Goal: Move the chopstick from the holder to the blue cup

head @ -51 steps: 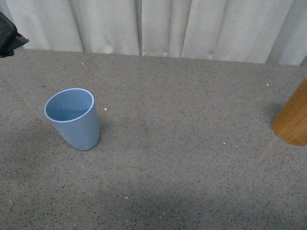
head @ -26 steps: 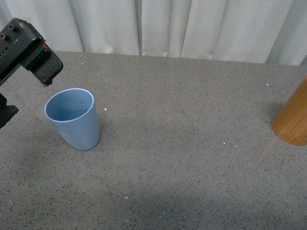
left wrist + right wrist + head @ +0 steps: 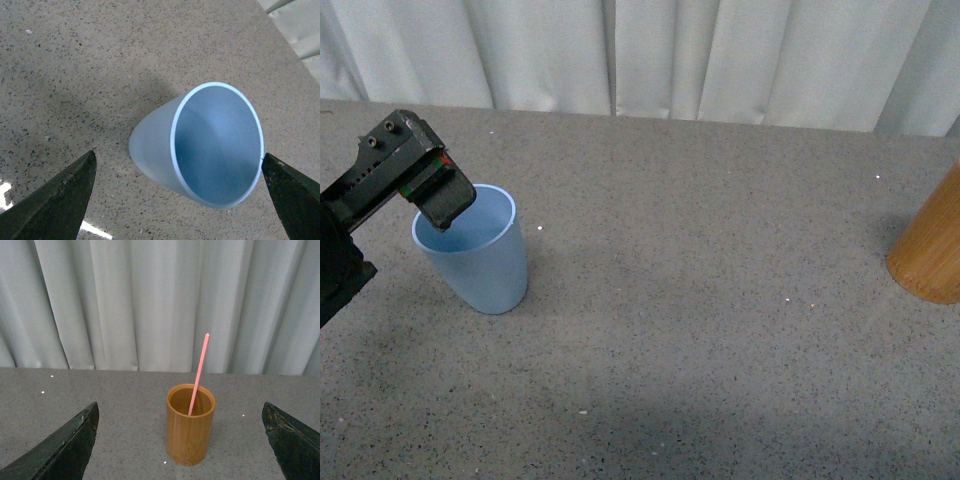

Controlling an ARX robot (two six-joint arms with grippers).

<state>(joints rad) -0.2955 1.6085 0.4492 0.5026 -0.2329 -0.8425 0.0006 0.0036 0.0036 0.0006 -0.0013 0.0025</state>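
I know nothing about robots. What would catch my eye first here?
A pale blue cup stands empty on the left of the speckled grey table, with the left gripper hovering open just above it. At the table's far right stands a bamboo holder with one pink chopstick leaning out of it; the right gripper, open too, faces it from a distance.

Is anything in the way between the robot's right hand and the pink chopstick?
No, nothing visible. Only bare table lies between the open right end effector and the wooden holder with the pink chopstick standing in it.
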